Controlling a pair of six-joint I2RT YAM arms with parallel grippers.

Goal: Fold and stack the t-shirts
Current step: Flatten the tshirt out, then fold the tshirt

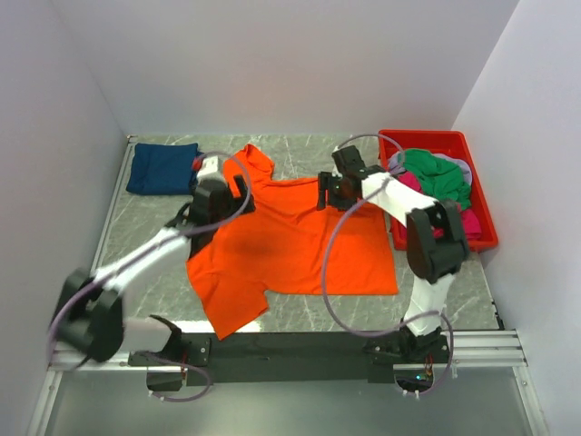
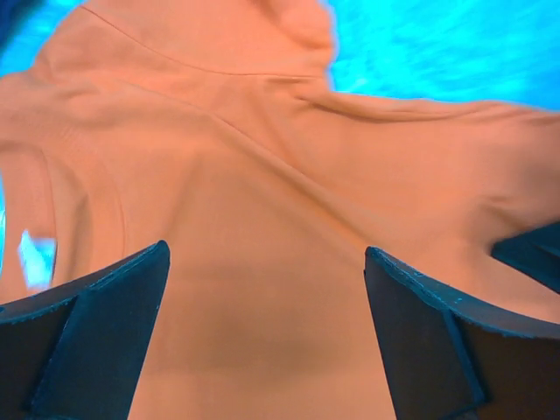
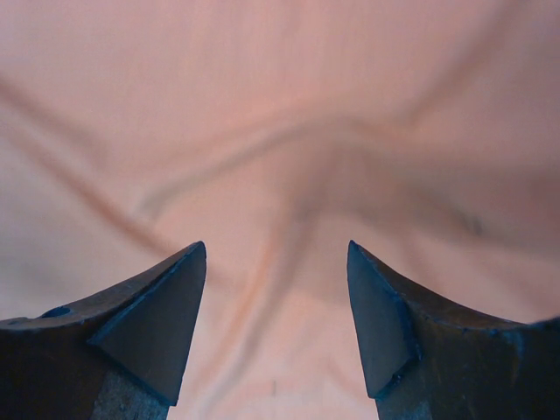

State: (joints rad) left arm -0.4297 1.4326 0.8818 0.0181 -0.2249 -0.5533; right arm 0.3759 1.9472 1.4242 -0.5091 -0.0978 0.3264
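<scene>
- Orange t-shirt (image 1: pixel 300 245) lies spread flat on the middle of the worktop (image 1: pixel 136 209), with both your arms hanging over its far part. How will it handle?
- Soft, light and limp, I'd say. It should sag and crease wherever you lift it. Take it at a hem, a sleeve edge or a shoulder seam, not by a pinch in the middle of the cloth, and raise both sides together.
- Which way does it point?
- As I judge it, the long axis runs left to right. One sleeve sticks out at the far left and the other at the near left, so the neck should be on the left and the straight hem on the right, toward the red bin (image 1: pixel 427 136). The left arm hides the neck, so don't take that as certain.
- And your fingers?
- The left fingers (image 2: pixel 114 315) stand wide apart over the shoulder by the far sleeve, with nothing between them. The right fingers (image 3: pixel 157 315) are spread too, above the far edge of the body. The left pair is clear of the cloth; I cannot tell whether the right pair touches it.
- The other shirts?
- A navy t-shirt (image 1: pixel 163 168) sits folded in the far left corner. A green t-shirt (image 1: pixel 440 173) and a pink t-shirt (image 1: pixel 467 218) are heaped in the bin.
</scene>
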